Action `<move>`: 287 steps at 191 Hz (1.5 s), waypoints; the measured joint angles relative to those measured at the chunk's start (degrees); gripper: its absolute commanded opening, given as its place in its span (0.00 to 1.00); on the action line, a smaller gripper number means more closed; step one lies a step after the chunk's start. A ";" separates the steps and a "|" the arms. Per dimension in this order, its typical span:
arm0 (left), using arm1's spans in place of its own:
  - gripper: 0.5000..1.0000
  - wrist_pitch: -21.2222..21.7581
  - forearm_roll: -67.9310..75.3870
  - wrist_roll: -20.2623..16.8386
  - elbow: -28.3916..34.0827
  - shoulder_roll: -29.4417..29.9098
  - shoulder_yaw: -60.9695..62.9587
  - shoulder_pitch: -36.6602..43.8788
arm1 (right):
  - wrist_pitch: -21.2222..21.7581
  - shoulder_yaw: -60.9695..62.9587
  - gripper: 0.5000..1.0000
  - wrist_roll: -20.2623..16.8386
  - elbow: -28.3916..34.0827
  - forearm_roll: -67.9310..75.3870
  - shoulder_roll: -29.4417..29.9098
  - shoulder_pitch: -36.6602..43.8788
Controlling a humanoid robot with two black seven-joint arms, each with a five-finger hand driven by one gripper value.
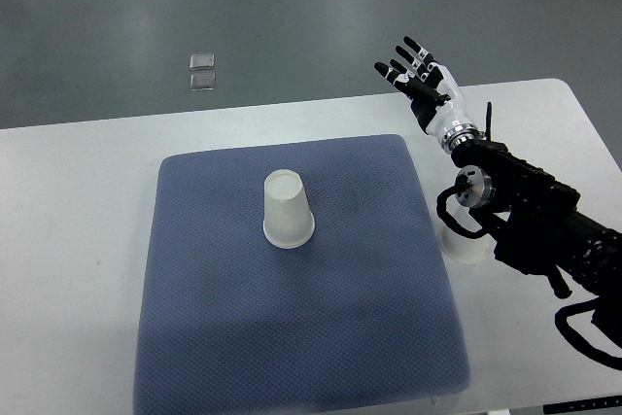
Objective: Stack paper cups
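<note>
Upside-down paper cup [288, 209] on a blue pad, robot hand [420, 85] hovering empty

The tapered white cup sits rim-down near the middle of the dimpled, soft-cornered blue mat [214, 328] on the smooth white table [68, 240]. A second cup [465, 246] peeks out under the black right arm, just off the mat. Right robot hand has its fingers spread wide, holding nothing

I work in what looks like a lab: plain white table [78, 201], blue padded mat [301, 337], bare grey floor [292, 17].
</note>
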 measured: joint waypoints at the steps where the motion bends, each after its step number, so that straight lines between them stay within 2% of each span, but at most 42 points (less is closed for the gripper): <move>1: 1.00 0.00 0.00 0.00 0.00 0.00 -0.01 -0.01 | 0.00 0.00 0.83 0.00 0.00 0.00 0.00 0.00; 287: 1.00 -0.78 -0.12 0.02 -0.73 0.00 -0.12 0.66 | -0.11 0.20 0.83 0.00 0.94 0.56 -0.54 0.00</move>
